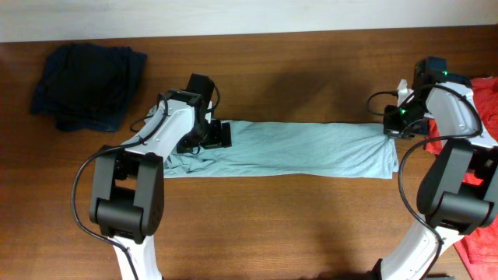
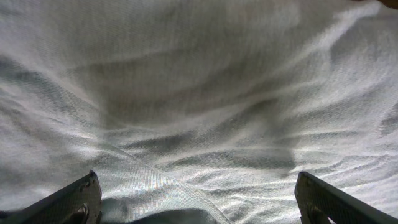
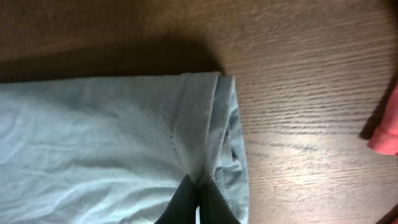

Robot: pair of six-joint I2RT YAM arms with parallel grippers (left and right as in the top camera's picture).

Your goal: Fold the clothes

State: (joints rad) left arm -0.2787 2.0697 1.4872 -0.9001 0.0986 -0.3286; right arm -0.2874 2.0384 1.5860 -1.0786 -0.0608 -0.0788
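Table: brown wood table is filling the overhead view.
Overhead, shirt: the T-shirt is lying in the middle as a long flat strip, running from 9 o'clock to 3 o'clock.
Overhead, other clothes: the navy garment is sitting in a heap at 10 o'clock. The red shirt is lying at 3 o'clock.
Overhead, arms: the left gripper is hanging over the strip's 9 o'clock end. The right gripper is sitting at its 3 o'clock end.
Left wrist, fingers: the fingers are standing wide apart at 7 and 5 o'clock, holding nothing. Wrinkled cloth is filling the view close under them.
Right wrist, fingers: these two are pressing tight together at 6 o'clock, pinching the hem of the T-shirt.
Right wrist, edge: a bit of the red shirt is peeking in at 3 o'clock, apart from the hem.
Step, my guess: the arms are getting ready to fold the strip end to end.
Doing it well: the open hand should be going down and closing on all the layers at its end, not just the top one.
Watch out: thin cloth could be slipping from the pinch, so both ends should be rising level and slowly.
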